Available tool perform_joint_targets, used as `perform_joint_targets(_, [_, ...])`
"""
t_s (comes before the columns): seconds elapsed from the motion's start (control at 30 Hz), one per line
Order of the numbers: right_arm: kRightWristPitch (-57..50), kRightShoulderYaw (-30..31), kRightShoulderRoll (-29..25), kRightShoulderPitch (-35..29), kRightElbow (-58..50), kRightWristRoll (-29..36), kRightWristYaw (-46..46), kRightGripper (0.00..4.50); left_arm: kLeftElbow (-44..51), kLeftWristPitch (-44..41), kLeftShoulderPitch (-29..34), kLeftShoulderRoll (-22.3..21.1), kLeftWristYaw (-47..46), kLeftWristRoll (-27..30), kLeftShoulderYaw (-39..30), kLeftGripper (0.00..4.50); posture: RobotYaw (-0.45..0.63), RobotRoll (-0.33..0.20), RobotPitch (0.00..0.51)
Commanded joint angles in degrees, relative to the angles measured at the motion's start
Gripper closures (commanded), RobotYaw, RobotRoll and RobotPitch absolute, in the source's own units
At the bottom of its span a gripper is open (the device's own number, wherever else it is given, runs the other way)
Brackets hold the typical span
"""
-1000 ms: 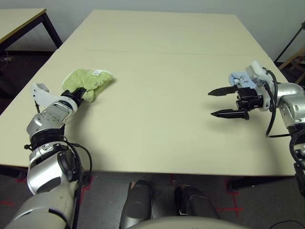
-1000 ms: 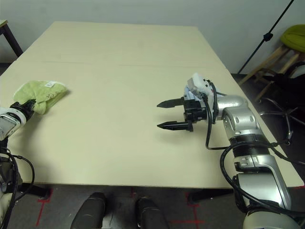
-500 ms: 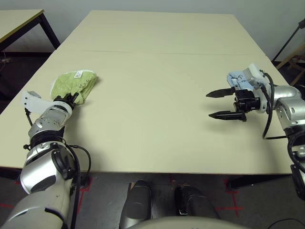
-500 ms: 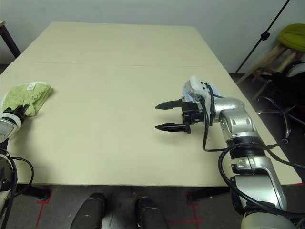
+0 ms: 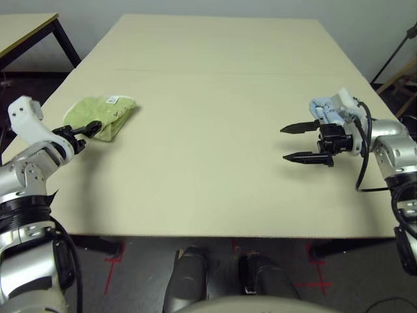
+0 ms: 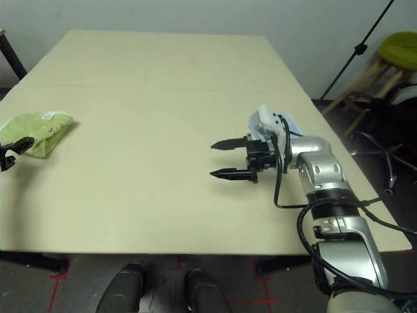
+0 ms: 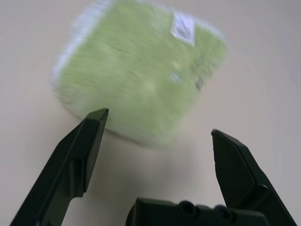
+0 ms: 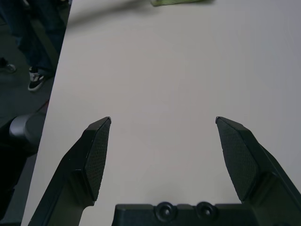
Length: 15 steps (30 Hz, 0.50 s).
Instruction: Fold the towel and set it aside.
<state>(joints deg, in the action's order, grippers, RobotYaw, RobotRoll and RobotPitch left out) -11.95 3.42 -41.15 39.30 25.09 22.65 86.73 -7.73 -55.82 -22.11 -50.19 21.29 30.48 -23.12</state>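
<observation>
The towel (image 5: 101,116) lies as a folded light green bundle on the left side of the table (image 5: 208,117), a small white label on top. My left gripper (image 5: 83,134) is open just short of the towel's near edge, nothing between its fingers. In the left wrist view the towel (image 7: 141,80) sits a little beyond the two spread fingertips (image 7: 96,123). My right gripper (image 5: 285,143) hovers open and empty over the table's right side, far from the towel.
A light-blue cloth (image 5: 324,107) lies behind my right wrist near the table's right edge. Another table (image 5: 26,26) stands at the far left. A stool with a green cushion (image 6: 401,49) and a stand are off to the right. A person's legs (image 8: 33,47) stand beyond the table's near edge.
My left gripper dragged the towel a little leftward, then opened, let it go and pulled back toward the table's left edge. The right gripper has barely moved.
</observation>
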Motion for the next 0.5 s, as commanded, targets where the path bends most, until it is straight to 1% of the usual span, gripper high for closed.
perform_joint_targets(0.03, [-1.5, -1.8, 0.4, -0.6, -0.1, 0.6, -1.6, 0.0, 8.6, -4.6, 3.7, -4.1, 4.7, 0.1, 4.2, 0.03, 0.19, 0.0, 0.137])
perform_joint_targets(0.1, [-2.6, -3.2, 0.9, -0.3, 0.5, 0.6, -4.6, 0.0, 11.0, -1.9, 3.9, -3.9, 5.3, -0.6, 4.3, 0.03, 0.19, 0.0, 0.136])
perform_joint_targets(0.2, [-0.2, -7.7, 4.2, -0.8, 3.4, 0.1, -14.5, 0.0, 12.0, 6.9, 3.2, 0.5, 6.3, -1.6, 4.0, 0.03, 0.19, 0.0, 0.132])
perform_joint_targets(0.23, [1.0, -9.2, 5.2, -1.4, 4.5, -0.2, -17.7, 0.0, 12.1, 10.2, 3.6, 1.8, 5.6, -3.4, 5.0, 0.03, 0.19, 0.0, 0.132])
perform_joint_targets(0.27, [2.7, -10.8, 6.2, -2.2, 5.4, -0.6, -20.8, 0.0, 11.6, 15.1, 3.9, 4.1, 4.8, -5.1, 5.3, 0.03, 0.19, 0.0, 0.131])
perform_joint_targets(0.33, [5.2, -13.3, 7.9, -3.7, 6.2, -0.7, -25.9, 0.0, 10.9, 20.2, 4.5, 7.7, 3.6, -7.1, 5.9, 0.03, 0.18, 0.0, 0.13])
perform_joint_targets(0.4, [7.8, -16.3, 10.3, -6.1, 5.6, -0.5, -32.6, 0.0, 8.5, 27.7, 4.9, 12.7, 0.2, -10.1, 5.7, 0.03, 0.18, 0.0, 0.128])
perform_joint_targets(0.47, [10.1, -18.5, 12.5, -8.1, 4.4, -0.7, -38.3, 0.0, 5.2, 34.0, 5.8, 14.6, -3.0, -15.5, 7.3, 0.03, 0.16, 0.0, 0.126])
perform_joint_targets(0.5, [12.0, -19.6, 14.1, -9.4, 3.0, -1.0, -41.9, 0.0, 2.9, 39.2, 6.1, 16.2, -4.7, -17.5, 7.2, 0.03, 0.16, 0.0, 0.124])
